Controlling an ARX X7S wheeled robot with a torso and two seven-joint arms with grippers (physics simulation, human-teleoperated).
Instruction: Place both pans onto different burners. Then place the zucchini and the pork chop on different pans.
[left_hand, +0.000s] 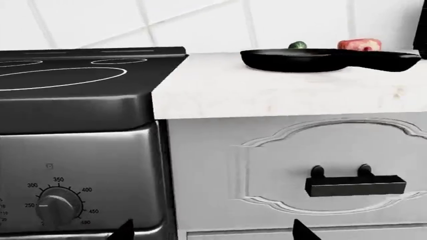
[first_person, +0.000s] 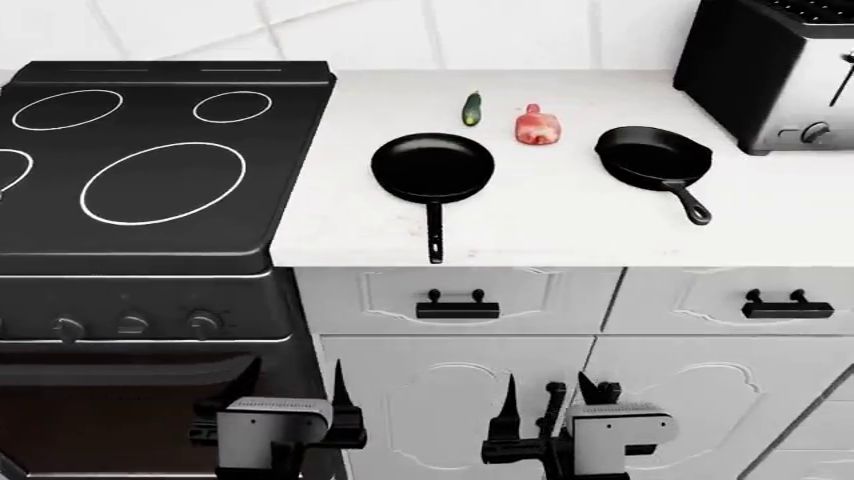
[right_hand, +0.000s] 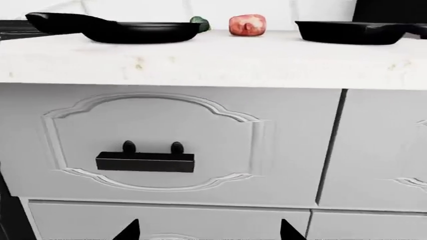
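Nearest to the robot, both arms hang low in front of the cabinet doors. The left claw (first_person: 287, 392) has its fingers apart and holds nothing. The right claw (first_person: 547, 392) also has its fingers apart and is empty. Both are well below the white surface (first_person: 574, 230), at the level of the lower doors.

Above them is a row of white drawers with black handles, and to the left the oven front with its knobs (first_person: 131, 325).

On the surface, the shallow pan (first_person: 433, 167) lies closest to the front edge. Its long thin handle points toward the robot and almost reaches the edge. To its right, near but apart, is the deeper pan (first_person: 653, 157), whose shorter handle points toward the front and to the right.

Behind the two pans, between them, lies the pork chop (first_person: 537, 125). Just to its left, apart from it, lies the zucchini (first_person: 471, 109), lengthwise toward the wall. Neither touches a pan.

To the left is the black cooktop (first_person: 287, 220). The big burner (first_person: 163, 183) is near its front, and another large burner (first_person: 67, 109) is farther back. Both are free. A small ring (first_person: 231, 106) is at the back.

In the far right corner stands a toaster (first_person: 767, 70).
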